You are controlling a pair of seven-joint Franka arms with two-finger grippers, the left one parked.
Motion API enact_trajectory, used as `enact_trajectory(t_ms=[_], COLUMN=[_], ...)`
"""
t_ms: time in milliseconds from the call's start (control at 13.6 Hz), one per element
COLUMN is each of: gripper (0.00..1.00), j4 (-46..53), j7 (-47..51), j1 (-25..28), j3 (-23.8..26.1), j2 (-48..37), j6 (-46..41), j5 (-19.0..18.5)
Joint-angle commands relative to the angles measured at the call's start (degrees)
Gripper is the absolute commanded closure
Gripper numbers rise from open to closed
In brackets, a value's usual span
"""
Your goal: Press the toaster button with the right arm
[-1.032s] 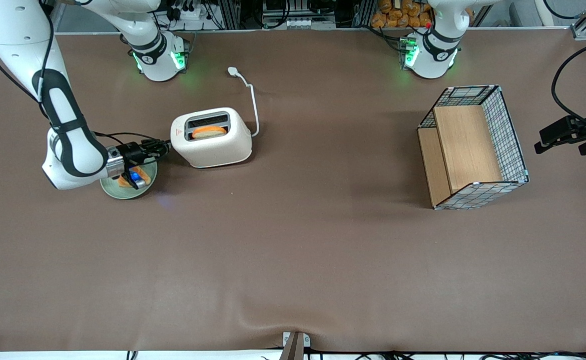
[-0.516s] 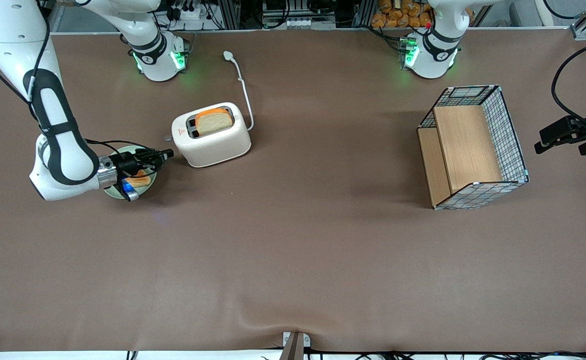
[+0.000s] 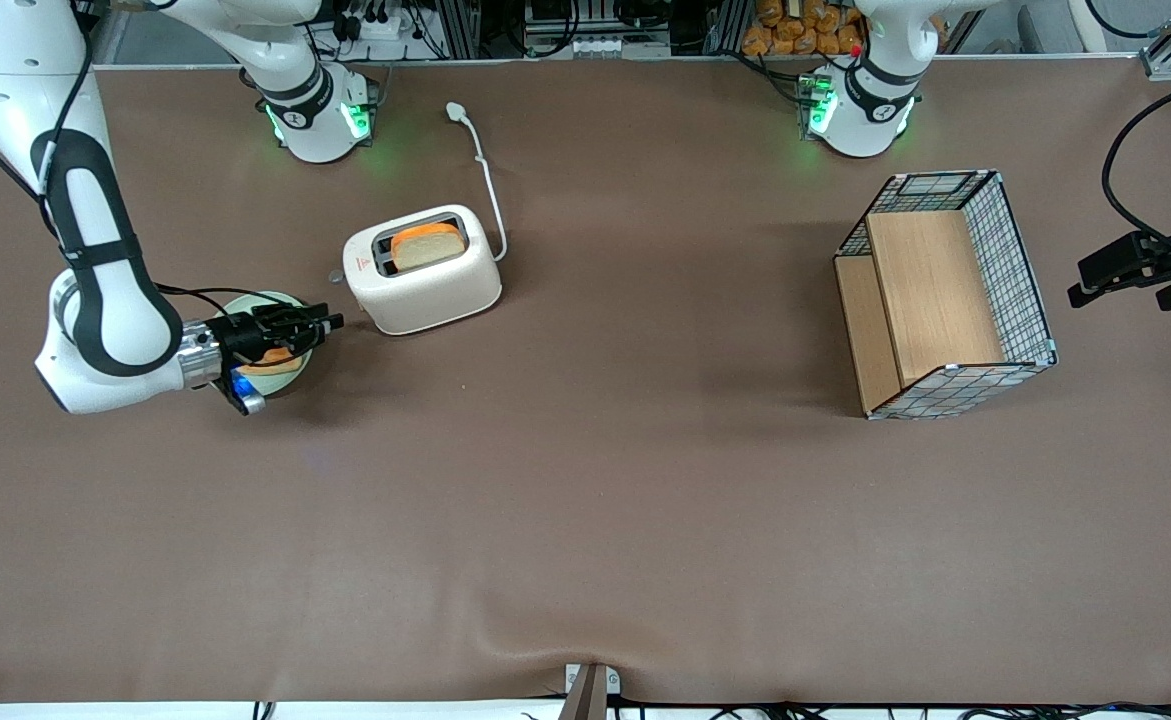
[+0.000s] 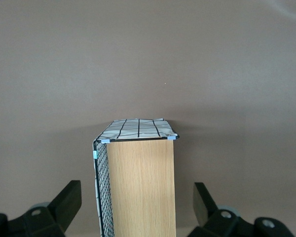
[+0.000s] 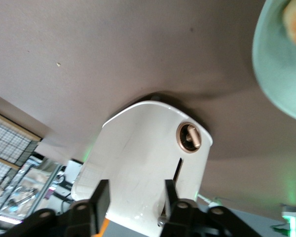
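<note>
The toaster (image 3: 423,268) is sitting on the table toward the working arm's end, its narrow end pointing at the gripper (image 3: 330,321). The gripper is hovering just beside the narrow end (fingers a little apart, holding nothing), and the toaster button (image 3: 335,276) is poking out, a bit farther from the front camera than the fingertips.

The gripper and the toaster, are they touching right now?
Apart. In the front view, bare brown table shows between the gripper, above the green plate, and the toaster.
</note>
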Motion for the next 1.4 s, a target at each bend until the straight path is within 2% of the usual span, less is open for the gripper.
enact_trajectory(t_ms=[0,221,442,663,811,1032,1326], gripper=[0.00,0.00,0.00,0.00,0.00,0.00,0.00], j4=[5.11,7.85,8.21,7.94,7.59,4.78,9.60], j7=[0.82,-0.84,-1.20,-3.21,-4.80,-5.07,-4.10], j1=[0.86,1.91,2.97,2.45,1.31,-0.46,-2.65], j3=[0.07,0.25,0.25,0.07,-0.11,0.16,-0.02], j2=[-1.27,-6.88,-16.01,-24.10,-29.29,-36.69,-33.81], j6=[-1.26,-1.08,2.50,2.52,2.35,1.56,0.94], j5=[-5.51,-13.23,-24.04,-30.65,-33.03,-34.70,-34.88])
